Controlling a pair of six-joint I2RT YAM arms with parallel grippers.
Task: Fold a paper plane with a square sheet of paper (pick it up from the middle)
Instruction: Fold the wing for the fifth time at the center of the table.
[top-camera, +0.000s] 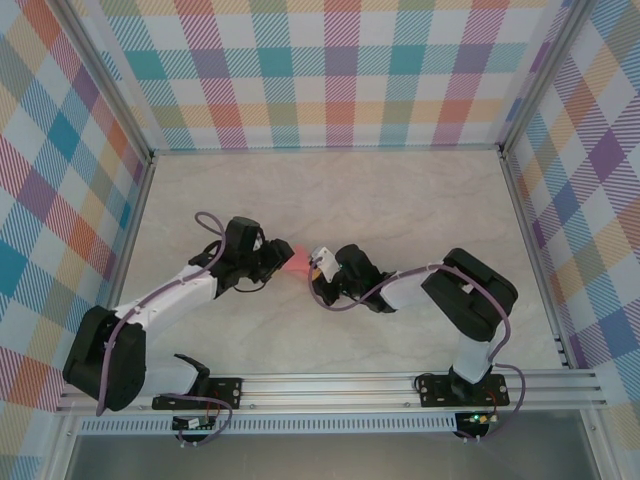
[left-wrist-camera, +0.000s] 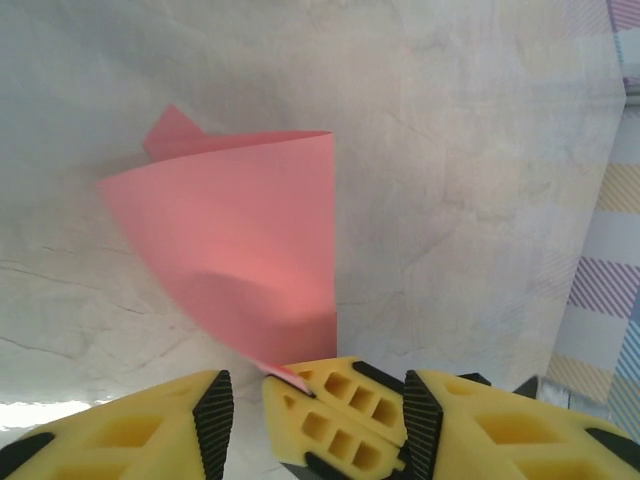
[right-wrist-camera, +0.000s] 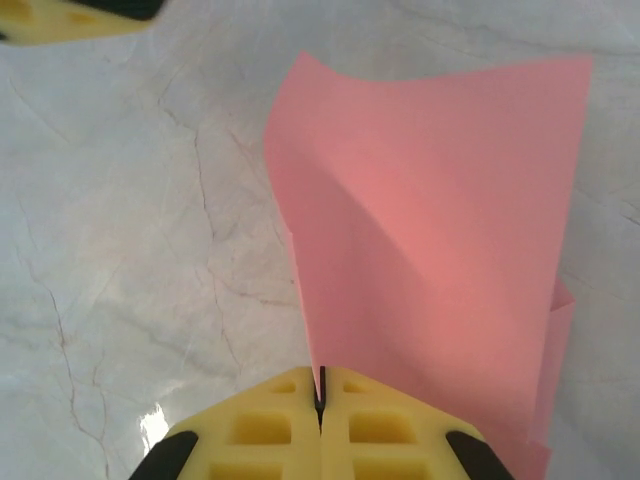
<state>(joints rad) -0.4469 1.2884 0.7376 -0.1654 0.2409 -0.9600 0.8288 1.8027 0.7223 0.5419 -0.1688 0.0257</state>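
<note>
Top view: the two arms meet at mid-counter (top-camera: 400, 200). The left pincer (top-camera: 282, 260) and right pincer (top-camera: 317, 264) are nearly tip to tip, with the pink paper (top-camera: 298, 262) a small patch between them. Finger spacing is not readable from here. The checked walls (top-camera: 330, 70) and the near rail (top-camera: 330, 385) stand well apart from the work. A purple cable (top-camera: 503, 340) loops along the right arm, right beside the paper. The one thing in each pincer's way is the other pincer. Left wrist view: the left pincer (left-wrist-camera: 247, 392) is partly open, with the right pincer's fingertips showing in the gap between its fingers. The paper (left-wrist-camera: 240, 240) rises ahead in a loose curl, a small flap poking out behind its top left. Its lowest corner is clamped between the right pincer's fingertips. Right wrist view: the right pincer (right-wrist-camera: 320, 388) is closed tight on the lower edge of the paper (right-wrist-camera: 430, 220), which fans up and away from it, a second layer showing at lower right. A finger (right-wrist-camera: 60, 14) of the left pincer sits at the top left, near. I cannot tell whether any edge rests on the counter. Risks, judged: the paper hangs from one pinch at its edge, so it may swing or sag and lose alignment. The curl is uncreased and may spring open. A left grasp at another corner could catch one layer only, or crumple it. Pulling the pincers apart while both grip could tear so thin a sheet. Working this close, the fingers may knock together.
</note>
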